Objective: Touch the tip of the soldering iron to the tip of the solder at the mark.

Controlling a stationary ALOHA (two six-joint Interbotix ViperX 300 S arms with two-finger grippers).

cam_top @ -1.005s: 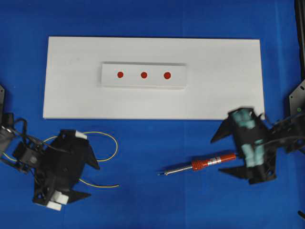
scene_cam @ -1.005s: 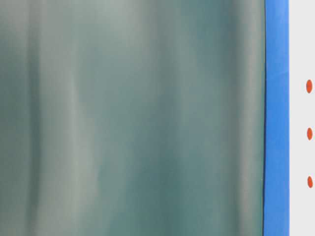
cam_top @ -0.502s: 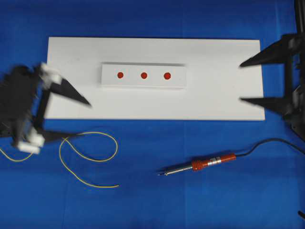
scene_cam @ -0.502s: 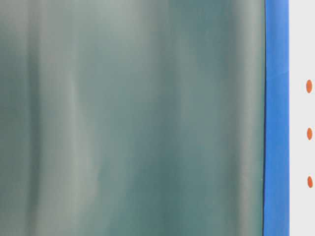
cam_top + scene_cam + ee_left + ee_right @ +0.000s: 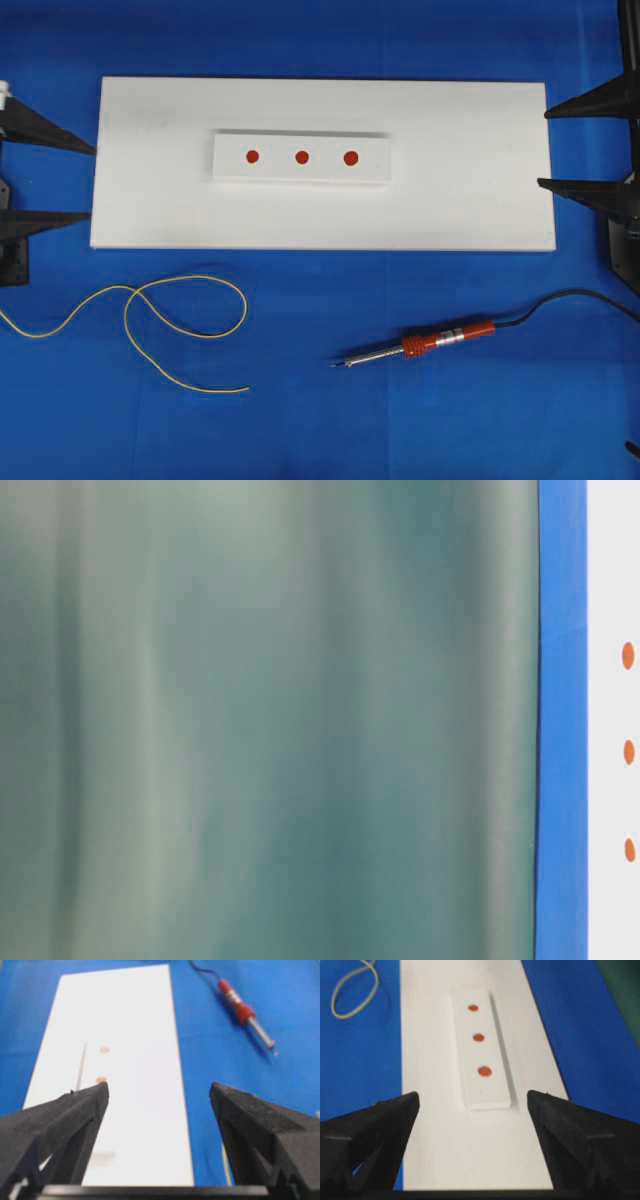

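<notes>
Currently, both grippers are seen spread wide with nothing held: the left gripper at the left edge of the overhead frame, the right gripper at the right edge, each beside an end of the white board. The soldering iron is laid on the blue mat at lower right of centre, tip pointing left. The solder is looped at lower left, well apart from it. Three red marks are shown on the raised strip.

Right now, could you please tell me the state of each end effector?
Left end effector: open, holding nothing.
Right end effector: open, holding nothing.
</notes>
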